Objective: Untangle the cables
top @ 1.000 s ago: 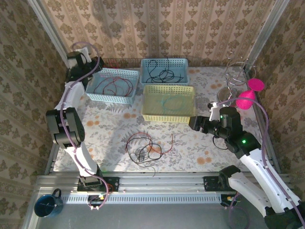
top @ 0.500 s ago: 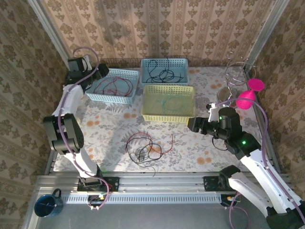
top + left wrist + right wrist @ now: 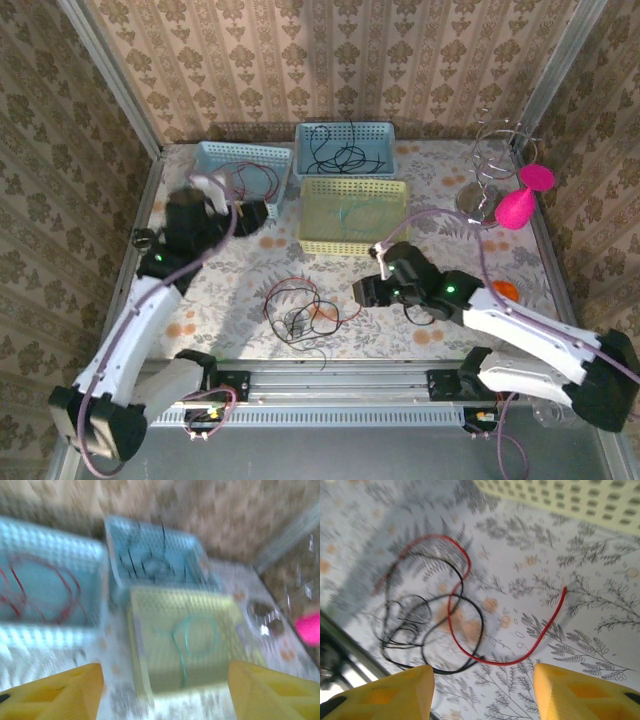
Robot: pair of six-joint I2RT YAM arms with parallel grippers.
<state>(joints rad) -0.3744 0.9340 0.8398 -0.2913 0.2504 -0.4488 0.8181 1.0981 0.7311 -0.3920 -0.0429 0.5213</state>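
Overhead, the tangled red and black cables [image 3: 298, 316] lie on the table [image 3: 240, 275], near and at 9 o'clock from the right gripper [image 3: 362, 292], whose jaws stand spread and empty, and well apart at 5 o'clock from the left gripper [image 3: 250, 216], likewise spread on nothing.

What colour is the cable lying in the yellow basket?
The cable is pale green, clearest in the left wrist view.

The left arm [image 3: 125, 335] and right arm [image 3: 520, 325] pair white links with black joints; a lilac hose [image 3: 432, 213] trails each, a green light [image 3: 450, 289] glows on both, and the fingers [image 3: 55, 692] are blocky yellow.
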